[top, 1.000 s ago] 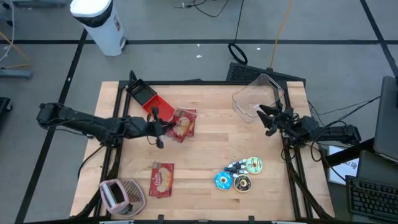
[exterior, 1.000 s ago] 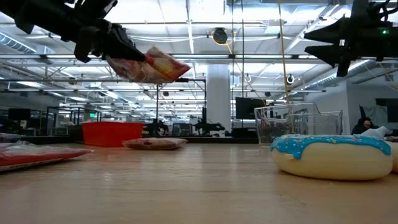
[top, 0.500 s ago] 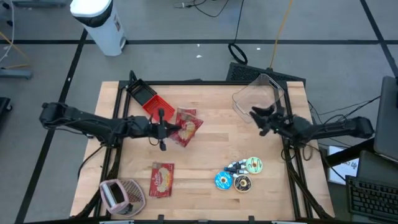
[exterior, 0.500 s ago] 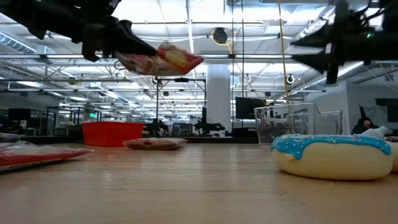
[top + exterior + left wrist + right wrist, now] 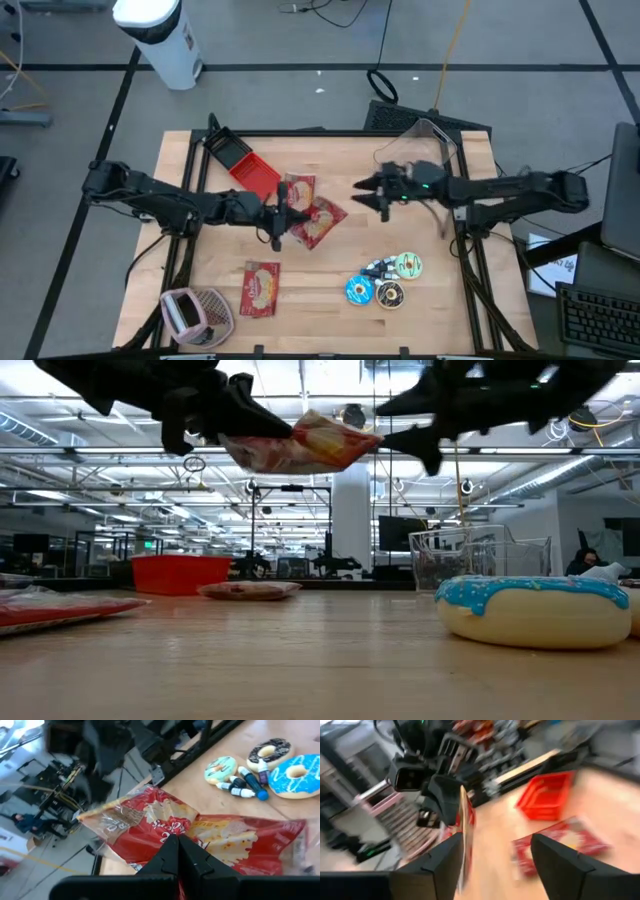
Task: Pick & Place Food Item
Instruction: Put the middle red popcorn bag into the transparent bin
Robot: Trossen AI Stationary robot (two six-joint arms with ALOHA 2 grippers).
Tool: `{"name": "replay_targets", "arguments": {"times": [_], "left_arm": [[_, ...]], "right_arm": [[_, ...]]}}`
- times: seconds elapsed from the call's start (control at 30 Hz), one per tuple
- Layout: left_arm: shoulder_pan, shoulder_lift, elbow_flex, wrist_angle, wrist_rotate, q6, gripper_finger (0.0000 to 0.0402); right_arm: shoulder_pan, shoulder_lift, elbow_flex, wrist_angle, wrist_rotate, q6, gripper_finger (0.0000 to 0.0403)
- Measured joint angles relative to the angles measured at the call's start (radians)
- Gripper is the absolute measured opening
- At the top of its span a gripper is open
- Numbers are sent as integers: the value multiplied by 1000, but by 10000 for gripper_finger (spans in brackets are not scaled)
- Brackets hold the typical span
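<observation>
Right gripper [image 5: 362, 191] advanced beside lifted snack bag [image 5: 322, 221].

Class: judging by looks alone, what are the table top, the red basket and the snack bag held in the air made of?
Table top: pale wood, matte, visible plank lines. Red basket: probably moulded plastic, uniform bright red. Snack bag, pinched by the left gripper: thin glossy printed film, crinkled and shiny.
</observation>
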Motion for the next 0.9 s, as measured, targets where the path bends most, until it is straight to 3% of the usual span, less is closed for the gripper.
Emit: {"name": "replay_targets", "arguments": {"times": [0.2, 0.4, 0.67, 0.9], "left_arm": [[-17, 44, 39, -14, 4, 32, 2], [-23, 43, 39, -22, -1, 23, 2], [-24, 42, 39, -21, -2, 20, 1], [-22, 42, 39, -20, -5, 8, 3]], "right_arm": [[-52, 171, 146, -8, -264, 57, 264], [-70, 263, 184, -7, -454, 92, 266], [-58, 284, 184, -60, -492, 40, 229], [-55, 285, 184, -74, -490, -11, 161]]}}
